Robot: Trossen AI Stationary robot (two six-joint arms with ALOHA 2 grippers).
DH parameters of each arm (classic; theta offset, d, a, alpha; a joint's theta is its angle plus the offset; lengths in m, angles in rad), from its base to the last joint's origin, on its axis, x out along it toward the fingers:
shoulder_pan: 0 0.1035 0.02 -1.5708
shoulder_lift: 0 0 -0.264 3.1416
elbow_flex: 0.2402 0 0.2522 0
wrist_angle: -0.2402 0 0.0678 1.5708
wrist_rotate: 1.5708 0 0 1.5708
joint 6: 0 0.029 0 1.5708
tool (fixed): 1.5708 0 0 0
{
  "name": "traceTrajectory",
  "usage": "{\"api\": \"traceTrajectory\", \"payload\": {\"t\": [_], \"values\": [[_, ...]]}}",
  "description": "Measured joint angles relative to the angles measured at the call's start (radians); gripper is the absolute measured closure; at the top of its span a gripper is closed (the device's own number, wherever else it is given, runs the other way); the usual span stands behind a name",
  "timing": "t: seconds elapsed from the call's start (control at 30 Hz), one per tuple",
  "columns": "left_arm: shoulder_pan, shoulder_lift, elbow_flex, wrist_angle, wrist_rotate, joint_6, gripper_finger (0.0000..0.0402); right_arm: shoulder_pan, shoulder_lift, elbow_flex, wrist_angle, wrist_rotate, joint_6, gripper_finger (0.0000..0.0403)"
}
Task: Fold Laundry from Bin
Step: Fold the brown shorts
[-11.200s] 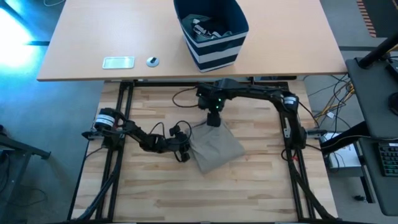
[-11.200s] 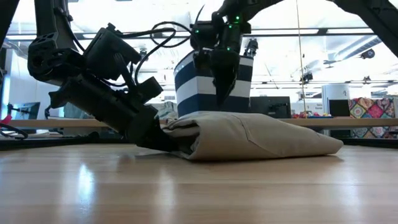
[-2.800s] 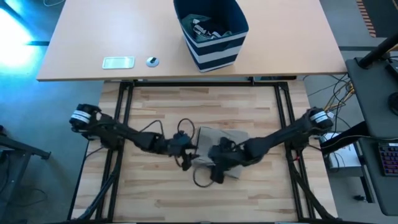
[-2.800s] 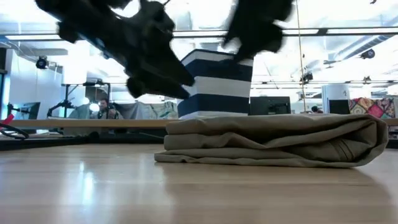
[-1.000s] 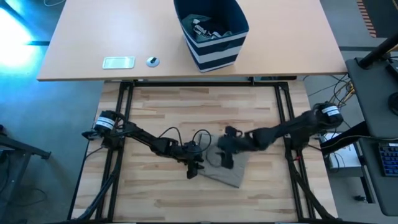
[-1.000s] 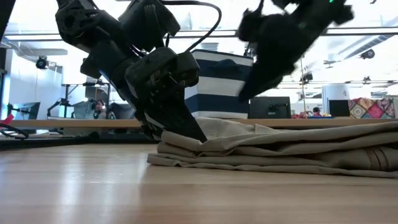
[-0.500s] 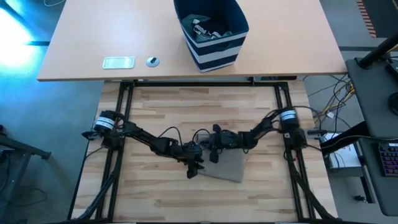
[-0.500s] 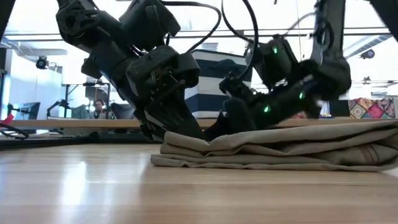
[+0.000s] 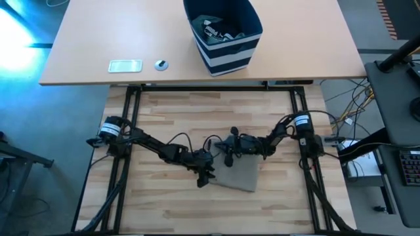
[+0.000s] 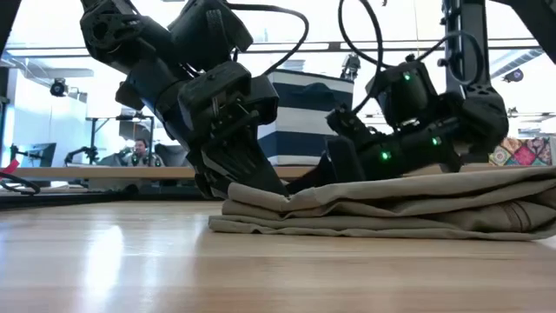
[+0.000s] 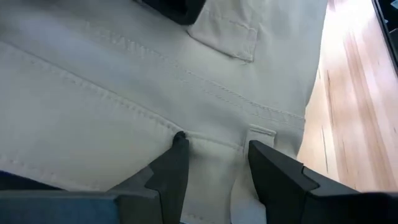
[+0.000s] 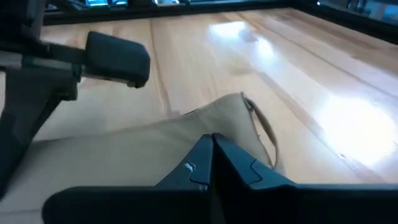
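A folded beige garment (image 9: 241,174) lies flat on the wooden table, its stacked layers showing in the low view (image 10: 391,209). My left gripper (image 9: 205,176) slants down onto its left end, fingers apart (image 11: 214,152). My right gripper (image 9: 228,156) lies nearly level on the garment's far left part, shut (image 12: 211,140). The navy striped bin (image 9: 223,36) stands on the desk beyond the table, with more laundry (image 9: 220,29) inside. My left gripper rests both fingertips (image 11: 179,146) on the garment's top layer by a stitched seam and belt loop (image 11: 261,132). The cloth between them lies flat, not gathered. The fingers slant down from the table's left side. My right gripper lays its shut fingers on the garment's top surface (image 12: 186,134), nearly level, coming from the table's right. Whether any cloth is caught between the fingers, I cannot tell. The garment stays flat on the table.
A flat white device (image 9: 125,65) and a small round object (image 9: 161,64) lie on the desk left of the bin. Bare wood (image 9: 164,203) stretches along the table's near side and at its far left.
My right gripper has come down from above the garment and moved toward the table's near side, tipping from pointing steeply down to nearly level, and now lies on the cloth close to my left gripper. The garment has stayed folded on the table.
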State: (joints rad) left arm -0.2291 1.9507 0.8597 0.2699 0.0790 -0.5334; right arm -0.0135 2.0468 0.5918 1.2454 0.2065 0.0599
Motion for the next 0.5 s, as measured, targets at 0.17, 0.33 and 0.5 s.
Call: {"api": "traceTrajectory", "payload": {"t": [0.17,0.33,0.5], "values": [[0.000,0.000,0.000,0.000,0.002,-0.011,0.0247,-0.001,0.182,0.010,0.315,-0.004,-0.062,0.0394],[0.000,-0.001,0.000,-0.008,0.012,-0.026,0.0247,-0.003,0.203,0.031,0.322,-0.004,-0.083,0.0394],[0.000,-0.001,0.000,-0.006,0.030,-0.033,0.0247,0.029,-0.042,-0.080,0.210,0.046,-0.159,0.0394]]}}
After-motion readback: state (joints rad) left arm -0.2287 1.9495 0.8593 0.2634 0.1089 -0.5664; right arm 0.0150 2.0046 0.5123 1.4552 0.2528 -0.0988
